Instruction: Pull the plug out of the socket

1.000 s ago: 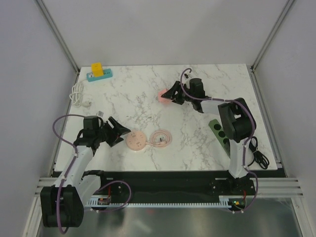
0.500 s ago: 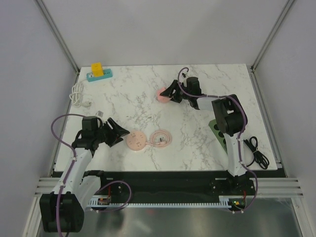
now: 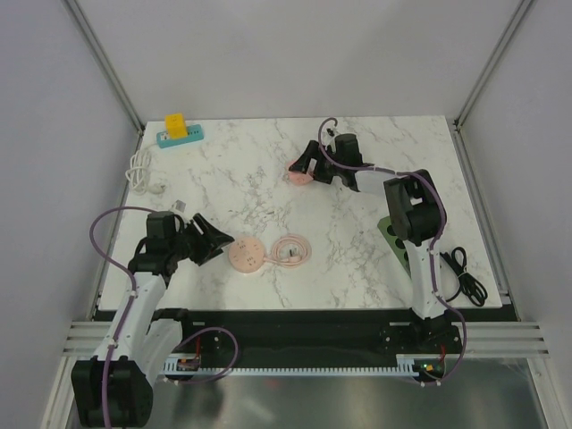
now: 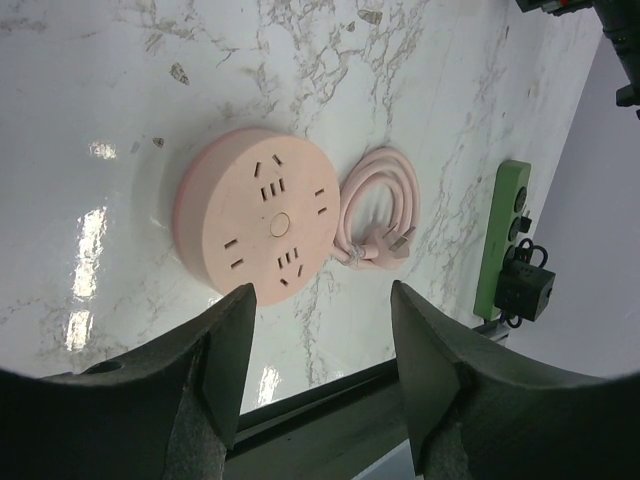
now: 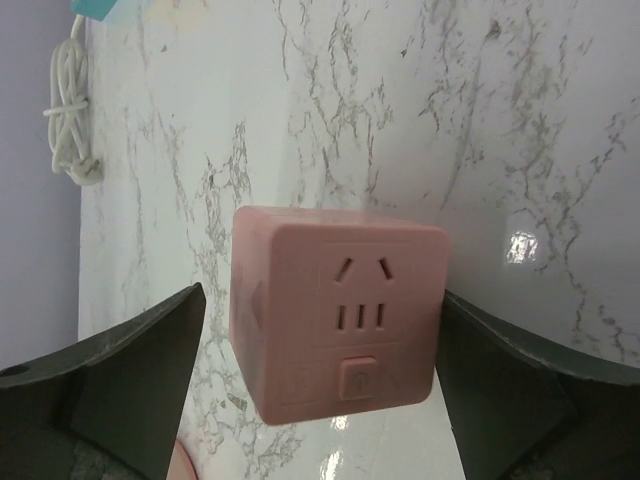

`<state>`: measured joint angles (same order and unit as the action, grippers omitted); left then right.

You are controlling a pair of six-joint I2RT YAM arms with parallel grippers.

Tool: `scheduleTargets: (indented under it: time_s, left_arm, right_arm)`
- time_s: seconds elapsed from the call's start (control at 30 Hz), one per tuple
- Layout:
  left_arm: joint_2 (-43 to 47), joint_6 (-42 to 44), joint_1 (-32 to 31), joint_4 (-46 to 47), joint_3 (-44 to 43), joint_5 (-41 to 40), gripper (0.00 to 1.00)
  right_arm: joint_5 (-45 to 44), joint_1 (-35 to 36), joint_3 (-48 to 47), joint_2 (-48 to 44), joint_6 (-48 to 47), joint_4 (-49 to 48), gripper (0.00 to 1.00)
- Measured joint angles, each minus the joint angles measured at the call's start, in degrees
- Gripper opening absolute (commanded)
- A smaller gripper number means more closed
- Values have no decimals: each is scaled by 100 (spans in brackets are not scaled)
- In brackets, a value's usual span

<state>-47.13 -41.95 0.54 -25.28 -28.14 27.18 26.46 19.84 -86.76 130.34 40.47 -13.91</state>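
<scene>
Our left gripper (image 4: 320, 300) is partly open at near left, facing the round socket (image 4: 265, 225) beside a coiled cable (image 4: 380, 215). Our right gripper (image 5: 320, 298), far centre, spreads wide, flanking the cube (image 5: 340, 310).

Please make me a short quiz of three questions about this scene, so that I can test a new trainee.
1. True or false: a plug is inserted in the face of the round pink socket.
2. What stands on the teal power strip? A: a yellow plug. B: a white cable. C: nothing.
3. Fill the gap: in the right wrist view, the pink cube socket lies ___ the right fingers, with a gap on the left side only.

Key: 1 false; 2 A; 3 between.
</scene>
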Motion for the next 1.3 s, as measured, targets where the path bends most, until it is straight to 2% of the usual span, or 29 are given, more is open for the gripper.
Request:
scheduleTargets:
  time_s: [0.2, 0.33, 0.5, 0.63, 0.77, 0.9, 0.97, 1.13, 1.3]
  left_arm:
    - [22, 0, -2, -31, 0, -2, 63]
    - [20, 0, -2, -55, 0, -2, 64]
    - [-37, 0, -2, -85, -11, -4, 68]
    - [-181, 2, -2, -98, -68, 2, 67]
    - [-160, 0, -50, -111, -105, 48, 67]
    - [7, 2, -166, -140, -173, 245, 67]
    - [4, 7, -175, -212, -308, 358, 66]
    - [122, 72, -175, -299, -737, 586, 66]
    - [317, 186, -175, -345, -973, 621, 65]
  right_arm:
    - [-321, -118, -326, -72, -555, 793, 98]
    - [-870, -291, -538, -492, -1130, 1943, 98]
    - [-1727, -452, -415, -1873, -1746, 2933, 98]
    - [-2006, -308, 562, -3344, -1930, 2970, 98]
    - [-1934, 369, 1803, -4162, -2129, 2721, 98]
    - [-1698, 1604, 3154, -4072, -2238, 2304, 97]
    - [-1620, 2149, 3519, -3947, -2262, 2216, 90]
    - [-1799, 3075, 3401, -3460, -2555, 2092, 71]
    - [-2070, 3421, 2835, -2970, -2763, 2059, 69]
